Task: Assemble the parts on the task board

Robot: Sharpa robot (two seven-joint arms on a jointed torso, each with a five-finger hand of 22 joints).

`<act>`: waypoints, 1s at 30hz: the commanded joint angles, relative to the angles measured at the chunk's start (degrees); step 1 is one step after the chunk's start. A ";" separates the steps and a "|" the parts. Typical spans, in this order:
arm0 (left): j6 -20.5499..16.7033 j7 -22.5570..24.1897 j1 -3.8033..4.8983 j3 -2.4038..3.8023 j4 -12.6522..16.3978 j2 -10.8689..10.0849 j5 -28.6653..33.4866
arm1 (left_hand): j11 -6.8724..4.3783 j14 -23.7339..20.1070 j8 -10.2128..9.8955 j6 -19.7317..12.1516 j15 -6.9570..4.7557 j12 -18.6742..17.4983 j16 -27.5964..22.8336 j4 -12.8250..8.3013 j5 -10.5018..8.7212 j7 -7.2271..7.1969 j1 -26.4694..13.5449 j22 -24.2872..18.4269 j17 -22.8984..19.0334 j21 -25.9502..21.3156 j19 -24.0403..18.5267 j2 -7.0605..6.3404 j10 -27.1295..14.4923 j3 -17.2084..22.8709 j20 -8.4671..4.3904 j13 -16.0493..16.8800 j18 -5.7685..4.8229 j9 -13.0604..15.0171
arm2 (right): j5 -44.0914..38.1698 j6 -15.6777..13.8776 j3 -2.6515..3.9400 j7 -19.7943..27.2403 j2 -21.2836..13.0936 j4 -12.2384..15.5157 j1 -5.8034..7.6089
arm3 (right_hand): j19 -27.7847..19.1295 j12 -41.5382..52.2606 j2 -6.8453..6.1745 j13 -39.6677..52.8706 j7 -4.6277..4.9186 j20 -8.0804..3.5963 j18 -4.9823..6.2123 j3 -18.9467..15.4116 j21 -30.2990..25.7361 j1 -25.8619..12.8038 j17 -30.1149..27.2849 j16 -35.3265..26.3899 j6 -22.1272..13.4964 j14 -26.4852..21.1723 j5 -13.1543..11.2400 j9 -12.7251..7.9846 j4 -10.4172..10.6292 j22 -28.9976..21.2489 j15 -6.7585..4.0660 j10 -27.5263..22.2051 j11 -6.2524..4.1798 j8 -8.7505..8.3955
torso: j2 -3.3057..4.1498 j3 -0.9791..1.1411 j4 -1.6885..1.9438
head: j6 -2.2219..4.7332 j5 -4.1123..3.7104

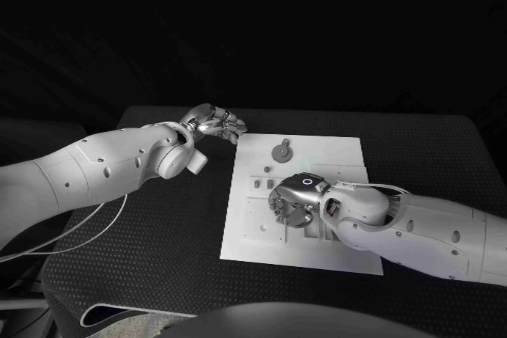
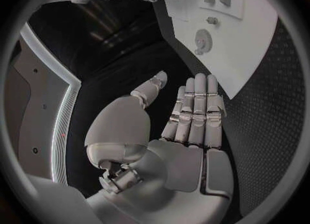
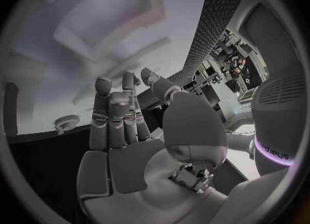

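the board lies in the middle of the table, its long axis running near to far with a slight tilt, the near end swinging a little right. the right hand hovers low over the board's middle, palm down, fingers bent and unevenly curled in its wrist view, holding nothing. the left hand waits off the board's far left corner, over the bare table, fingers extended and close together, also empty. a gear lies flat on the far part of the board, round face up, with a small knob just beyond it. the step looks like just letting go of a part: nothing is grasped now. which part under the right hand is the next target i cannot tell. next the right hand needs to settle onto one piece and pinch it cleanly.
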 commanded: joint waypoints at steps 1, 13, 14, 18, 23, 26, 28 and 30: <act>0.58 0.28 0.09 0.05 0.07 0.05 0.35 | 0.05 0.20 -0.01 -0.43 0.31 0.09 -0.29 0.11 0.02 -0.15 -0.46 -0.08 0.12 0.27 -0.16 -0.14 -0.40 -0.27 0.40 -0.08 0.43 0.08 | 0.80 -0.07 -0.28 -0.05 -0.53 0.02 -0.35 | 0.13 -0.36 -0.97 -0.29 -0.06 0.25 1.08 0.00 -0.37 -0.10 0.07 -0.07 -0.97 -0.05 0.06 -0.19 0.58 1.03 0.44 -2.32 1.67 -0.58 | 0.00 0.09 0.05 | 0.11 -0.06; 0.75 0.25 0.08 0.05 -0.37 0.08 0.35 | 0.07 0.20 -0.03 -0.51 0.32 0.07 -0.39 0.14 0.02 -0.12 -0.47 -0.12 0.23 0.27 -0.17 -0.15 -0.47 -0.28 0.41 -0.09 0.43 0.08 | 1.02 -3.89 0.18 -0.47 -3.63 2.77 1.02 | 0.41 -0.58 -3.59 0.00 0.43 0.20 1.08 -0.02 -0.45 -1.04 0.24 0.14 -2.21 -0.03 0.03 -0.48 2.48 1.07 0.81 -3.34 2.06 -1.01 | -0.04 0.20 0.03 | 0.95 -0.96; 0.74 0.25 0.08 0.05 -0.42 0.03 0.35 | 0.08 0.20 -0.03 -0.53 0.32 0.06 -0.41 0.14 0.02 -0.12 -0.48 -0.13 0.25 0.27 -0.17 -0.15 -0.48 -0.28 0.41 -0.09 0.43 0.08 | 1.02 -4.21 0.60 -0.50 -4.22 3.33 1.32 | 0.47 -0.55 -3.55 0.04 0.41 0.18 1.08 0.02 -0.45 -1.06 0.25 0.16 -2.17 0.01 0.04 -0.47 2.62 1.07 0.80 -3.33 2.05 -0.97 | -0.06 0.24 -0.01 | 1.10 -1.30; 0.65 0.50 0.08 0.04 -0.87 0.04 0.35 | 0.09 0.21 -0.04 -0.55 0.32 0.06 -0.43 0.16 0.02 -0.11 -0.49 -0.14 0.28 0.28 -0.16 -0.14 -0.50 -0.28 0.41 -0.10 0.43 0.08 | 3.26 -4.87 2.72 -1.23 -6.65 4.88 2.40 | 0.67 -0.41 -3.17 0.22 0.31 -0.01 1.08 0.32 -0.40 -0.45 0.29 0.26 -1.91 0.17 0.07 -0.40 2.57 1.08 0.71 -3.20 1.95 -0.74 | -0.08 0.16 -0.26 | 1.82 -1.93; -0.26 1.84 0.07 0.04 -1.49 0.14 -0.12 | 0.07 0.30 -0.01 -0.53 0.30 0.09 -0.46 0.16 0.04 -0.11 -0.42 -0.16 0.38 0.30 -0.12 -0.08 -0.47 -0.24 0.39 -0.09 0.45 0.10 | 7.57 -4.69 3.49 -2.29 -9.24 3.68 4.76 | 0.59 -0.45 -2.48 0.39 0.32 -0.02 1.08 0.29 -0.46 -0.11 0.29 0.25 -2.18 0.20 0.00 -0.44 2.37 1.12 0.77 -3.39 2.01 -0.77 | -0.19 0.17 -0.55 | 2.92 -2.81; -0.40 2.13 0.07 0.04 -1.94 0.28 -0.12 | 0.04 0.35 0.04 -0.47 0.29 0.14 -0.51 0.16 0.04 -0.14 -0.40 -0.19 0.48 0.31 -0.12 -0.08 -0.40 -0.23 0.39 -0.06 0.45 0.13 | 8.57 -4.77 4.01 -1.11 -11.10 3.44 5.65 | 0.51 -0.50 -2.56 0.41 0.50 0.00 1.08 0.23 -0.49 -0.08 0.28 0.22 -2.17 0.16 0.01 -0.44 2.30 1.14 0.81 -3.51 2.06 -0.74 | -0.28 0.22 -0.77 | 3.53 -3.28; -0.34 2.14 0.06 0.04 -2.31 0.45 -0.10 | 0.02 0.36 0.07 -0.44 0.29 0.17 -0.55 0.16 0.03 -0.15 -0.41 -0.20 0.53 0.31 -0.12 -0.09 -0.35 -0.24 0.39 -0.05 0.44 0.14 | 8.85 -5.28 4.62 -0.53 -12.00 2.99 5.94 | 0.45 -0.50 -2.64 0.43 0.44 0.01 1.08 0.21 -0.50 -0.01 0.27 0.20 -2.21 0.15 0.02 -0.45 2.22 1.15 0.84 -3.53 2.08 -0.75 | -0.37 0.24 -0.90 | 3.75 -3.33; -0.29 2.19 0.05 0.04 -2.56 0.59 -0.08 | 0.02 0.35 0.08 -0.43 0.29 0.18 -0.57 0.17 0.03 -0.15 -0.42 -0.21 0.55 0.30 -0.13 -0.10 -0.35 -0.25 0.40 -0.05 0.44 0.15 | 8.95 -5.33 5.05 -0.12 -12.98 2.79 6.11 | 0.40 -0.50 -2.72 0.45 0.41 0.02 1.08 0.20 -0.51 0.07 0.26 0.19 -2.26 0.15 0.02 -0.47 2.15 1.16 0.87 -3.55 2.10 -0.76 | -0.44 0.21 -0.90 | 3.98 -3.59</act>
